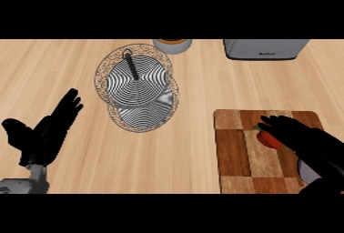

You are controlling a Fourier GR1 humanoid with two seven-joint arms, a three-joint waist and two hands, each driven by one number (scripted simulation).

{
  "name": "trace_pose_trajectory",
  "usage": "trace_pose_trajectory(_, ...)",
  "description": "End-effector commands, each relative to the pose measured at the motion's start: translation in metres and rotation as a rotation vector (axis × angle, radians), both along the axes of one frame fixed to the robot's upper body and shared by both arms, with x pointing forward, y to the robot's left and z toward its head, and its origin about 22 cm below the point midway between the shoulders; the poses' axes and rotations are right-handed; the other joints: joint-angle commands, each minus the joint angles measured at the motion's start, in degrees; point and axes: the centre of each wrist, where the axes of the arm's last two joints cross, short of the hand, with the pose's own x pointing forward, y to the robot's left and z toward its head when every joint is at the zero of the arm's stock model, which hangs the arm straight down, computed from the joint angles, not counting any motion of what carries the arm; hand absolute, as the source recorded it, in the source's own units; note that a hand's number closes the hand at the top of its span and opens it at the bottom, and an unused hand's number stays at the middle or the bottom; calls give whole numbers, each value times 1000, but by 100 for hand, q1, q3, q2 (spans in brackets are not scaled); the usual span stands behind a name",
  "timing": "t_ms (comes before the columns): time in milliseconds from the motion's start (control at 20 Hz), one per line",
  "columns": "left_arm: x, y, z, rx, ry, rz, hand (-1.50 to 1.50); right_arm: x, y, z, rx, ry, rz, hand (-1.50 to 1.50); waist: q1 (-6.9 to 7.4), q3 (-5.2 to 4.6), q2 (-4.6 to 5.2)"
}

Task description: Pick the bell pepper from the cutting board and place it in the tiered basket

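The robot is at the very start of the job: the picking-up step. Its right hand (302,139) is down over the cutting board (235,150), right on top of the bell pepper (270,139). The pepper is red with a little green stem. It lies on the board, near the top right part, and pokes out from the left side of the hand. The hand looks wide, with its fingers (272,122) stretched out past the pepper and not yet wrapped round it. So I think the pepper is not picked up yet.

Next, I think the hand has to close round the pepper and lift it straight up off the board. Then it has to carry it a long way to the left and up the counter (181,159), because the basket (151,113) stands well apart from the board.

The basket is made of wire and has two round trays, one above the other, with a dark pole in the middle. Both trays look bare, with nothing in them.

The left hand (43,134) rests open by the left edge, fingers up, holding nothing.

At the back stand a toaster (265,48) and a jar (173,44). I cannot see what is in the jar.
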Motion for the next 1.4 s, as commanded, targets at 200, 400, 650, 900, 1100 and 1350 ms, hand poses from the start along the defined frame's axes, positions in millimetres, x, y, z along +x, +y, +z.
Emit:
trace_pose_trajectory(200,2,11,-2,-2,7,2,0,24,7,-30,-70,16,-108,-150,15,1,6)
trace_pose_trajectory(400,-9,6,-6,-1,15,8,0,35,8,-73,-69,-12,-86,-150,35,3,10)
trace_pose_trajectory(650,-9,-3,4,-11,-4,22,0,47,-13,-86,-73,-67,-111,-150,25,4,5)
trace_pose_trajectory(900,7,12,-11,-3,0,15,0,50,-9,-93,-91,-125,-101,-150,1,2,8)
trace_pose_trajectory(1100,9,-1,12,3,-7,11,0,50,-3,-104,-118,-93,-109,-150,6,3,4)
trace_pose_trajectory(1350,-4,-4,20,0,10,8,0,52,-15,-106,-182,65,-66,150,27,4,-2)
